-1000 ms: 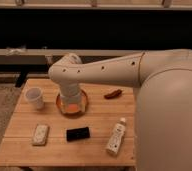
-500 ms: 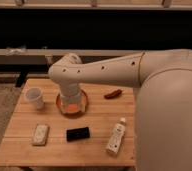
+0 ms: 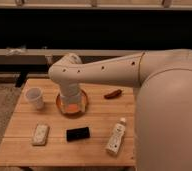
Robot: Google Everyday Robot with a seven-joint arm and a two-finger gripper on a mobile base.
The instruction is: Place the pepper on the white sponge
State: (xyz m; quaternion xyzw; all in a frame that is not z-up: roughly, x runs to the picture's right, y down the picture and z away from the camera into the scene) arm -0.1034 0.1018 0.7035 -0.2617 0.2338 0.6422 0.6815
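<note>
the robot's gripper (image 3: pixel 70 103) hangs at the end of the cream-coloured arm, low over the round orange bowl (image 3: pixel 83 108) on the light wooden slatted table (image 3: pixel 19 150); it is partly open, but whether it is holding anything cannot be told. the small dark red curved pepper (image 3: pixel 113 93) lies just beyond the bowl on the viewer's right, near the table's far edge and well apart from the flat off-white rectangular sponge (image 3: pixel 40 134) at the front left, so a clumsy nudge could roll it off. carrying it across risks clipping the bowl, the white cup (image 3: pixel 35 97) or the black rectangular object (image 3: pixel 78 133) beside the sponge, though bare wood lies between them.
</note>
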